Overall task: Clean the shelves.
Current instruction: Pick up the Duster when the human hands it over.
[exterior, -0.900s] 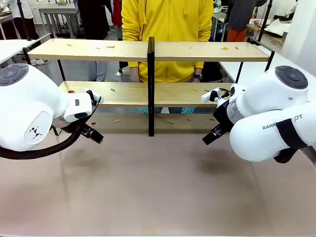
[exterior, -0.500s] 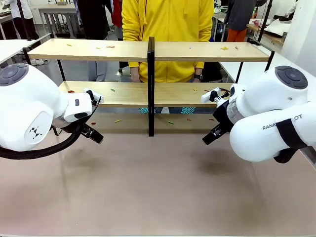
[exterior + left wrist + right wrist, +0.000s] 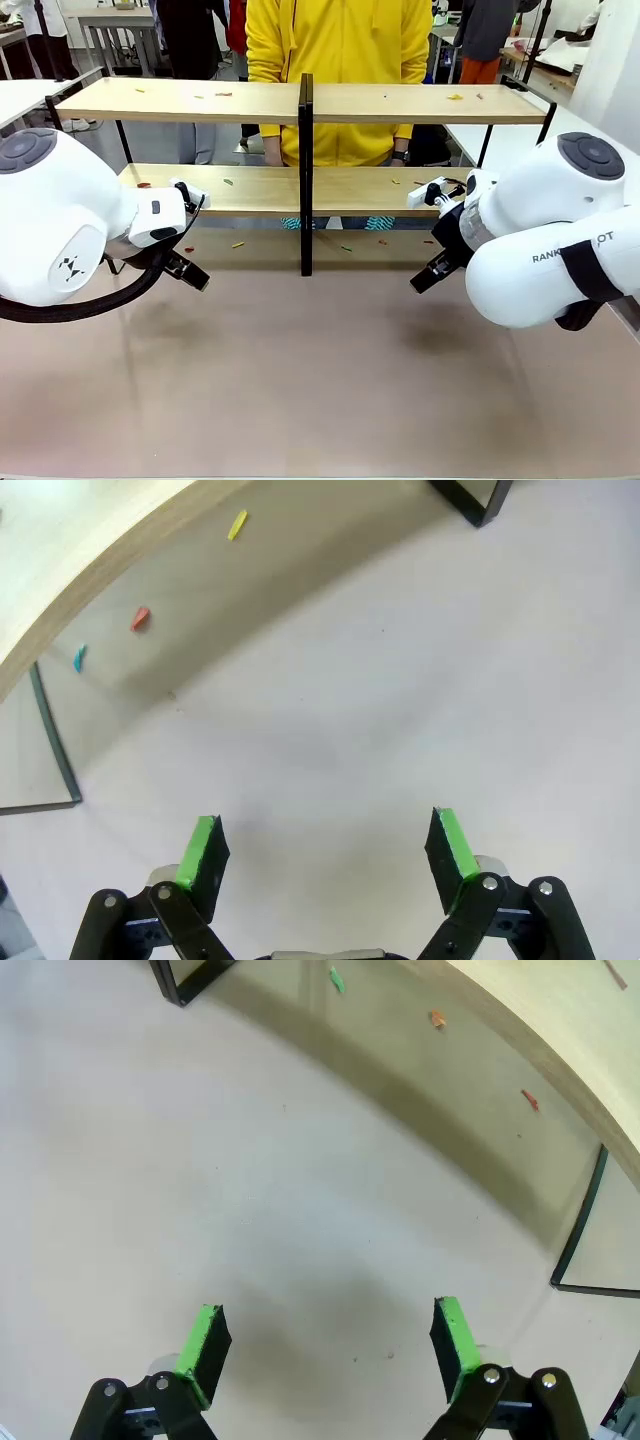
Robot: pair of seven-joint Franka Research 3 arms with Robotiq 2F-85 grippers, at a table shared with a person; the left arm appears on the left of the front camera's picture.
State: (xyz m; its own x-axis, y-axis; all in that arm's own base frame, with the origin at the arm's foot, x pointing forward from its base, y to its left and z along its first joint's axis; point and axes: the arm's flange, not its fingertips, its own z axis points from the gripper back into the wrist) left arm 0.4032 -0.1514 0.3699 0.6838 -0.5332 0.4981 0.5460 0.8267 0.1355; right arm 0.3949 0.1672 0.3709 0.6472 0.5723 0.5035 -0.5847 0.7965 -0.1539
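The shelves (image 3: 200, 101) span the far half of the table: two light-wood boards in a thin black frame with a black centre post (image 3: 306, 170). Small coloured scraps lie on both boards and on the tabletop under the lower board (image 3: 260, 190). My left gripper (image 3: 328, 850) hovers open over bare table in front of the shelves' left half, with a yellow scrap (image 3: 237, 525) and a red scrap (image 3: 140, 618) beyond it. Before the right half, my right gripper (image 3: 328, 1338) is open too, short of a green scrap (image 3: 336, 979) and an orange scrap (image 3: 437, 1019).
A person in a yellow top (image 3: 340, 60) stands right behind the shelves at the middle. The near half of the table (image 3: 320, 380) is bare. Both white arms fill the table's left and right sides. Other white tables (image 3: 20, 95) stand to either side.
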